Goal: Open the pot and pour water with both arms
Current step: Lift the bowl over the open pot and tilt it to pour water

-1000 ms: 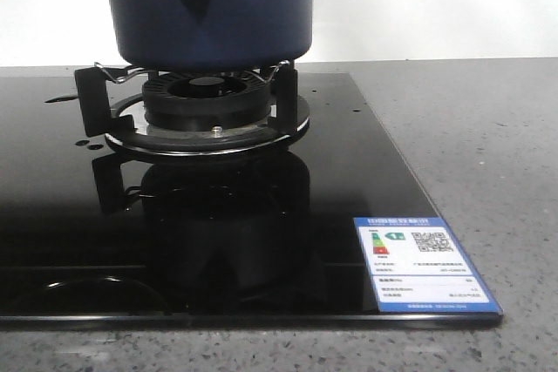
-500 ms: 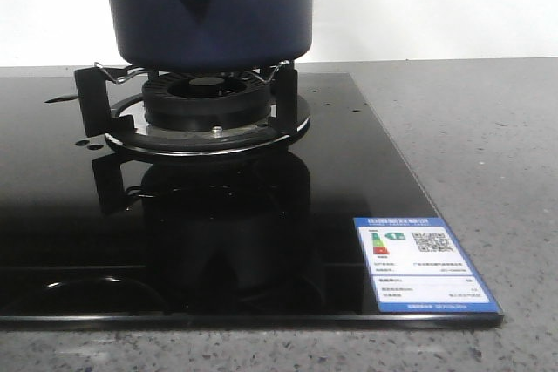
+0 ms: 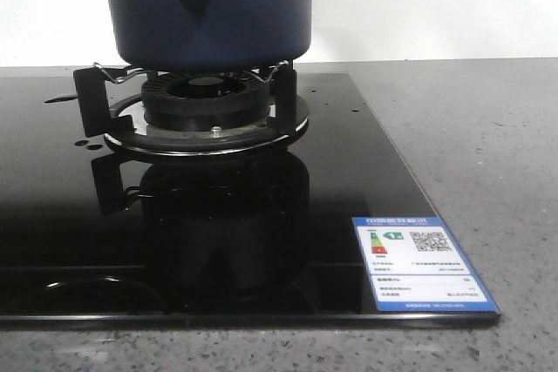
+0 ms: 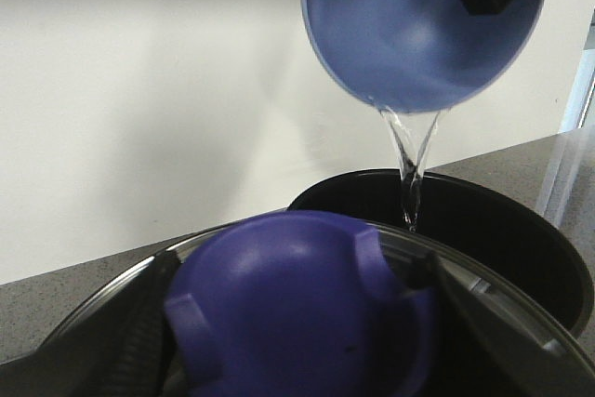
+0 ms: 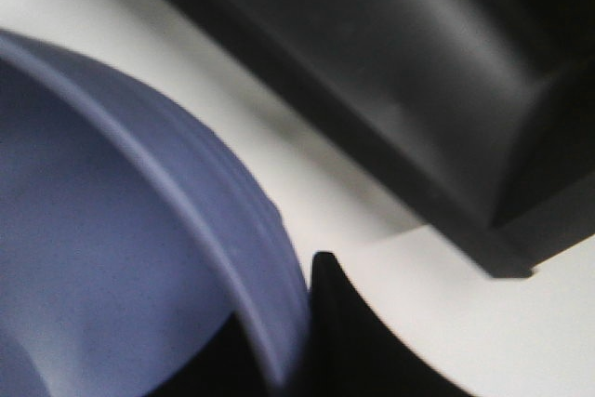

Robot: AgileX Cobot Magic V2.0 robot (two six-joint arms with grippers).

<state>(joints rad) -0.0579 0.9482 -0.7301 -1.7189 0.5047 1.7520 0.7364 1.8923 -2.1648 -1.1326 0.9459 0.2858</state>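
The dark navy pot (image 3: 209,15) stands on the gas burner (image 3: 207,102), its side lug facing me. In the left wrist view its open black mouth (image 4: 502,239) lies just beyond the lid. My left gripper (image 4: 297,323) is shut on the lid's blue knob (image 4: 288,295), holding the glass lid (image 4: 102,299) off the pot. A lighter blue bowl (image 4: 409,34) is tipped above the pot, and a thin stream of water (image 4: 409,165) falls from it into the mouth. My right gripper (image 5: 293,341) is shut on the bowl's rim (image 5: 214,220). Neither gripper shows in the front view.
The burner sits on a black glass cooktop (image 3: 349,172) with an energy label (image 3: 423,263) at its front right corner. Grey speckled counter (image 3: 488,145) lies to the right. A white wall stands behind. A blurred dark shape (image 5: 418,72) crosses the right wrist view.
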